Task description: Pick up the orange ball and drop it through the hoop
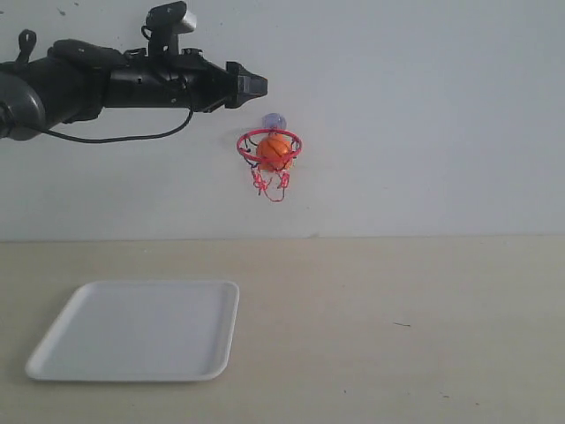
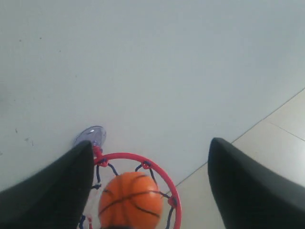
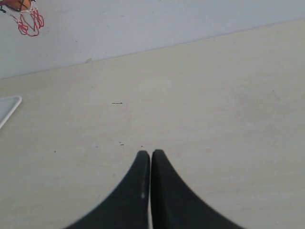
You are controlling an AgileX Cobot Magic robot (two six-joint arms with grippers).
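Hanging high against the pale wall (image 1: pixel 424 106), the left gripper (image 1: pixel 256 86) points sideways at the end of its black arm, just above and to the left of the hoop (image 1: pixel 241 147) in the exterior view. The orange ball (image 1: pixel 274 151) sits inside the hoop's red ring, at the top of the black-and-red net, clear of the gripper. A translucent suction cup (image 1: pixel 274 120) fixes the hoop to the wall. A thin black cable (image 1: pixel 115 138) sags beneath the arm. Below, on the beige table (image 1: pixel 397 309), a white rectangular tray (image 1: pixel 132 331) lies flat toward the left, well apart from the hoop.

Seen from the left wrist camera, the two dark fingers (image 2: pixel 52 191) stand wide apart with nothing between them: the claw is open and empty. The ball, with its thin black seams, shows through the gap, ringed by the red rim, and the suction cup sits against the wall just behind the ring. One finger covers part of the rim on the suction-cup side.

Seen from the right wrist camera, the right gripper (image 3: pixel 150 152) has its two black fingers pressed together along a thin seam: closed, holding nothing, over bare tabletop. Far off against the wall, the red loops of the net and a sliver of orange ball show at the frame's edge, and one corner of the white tray rests on the table between.
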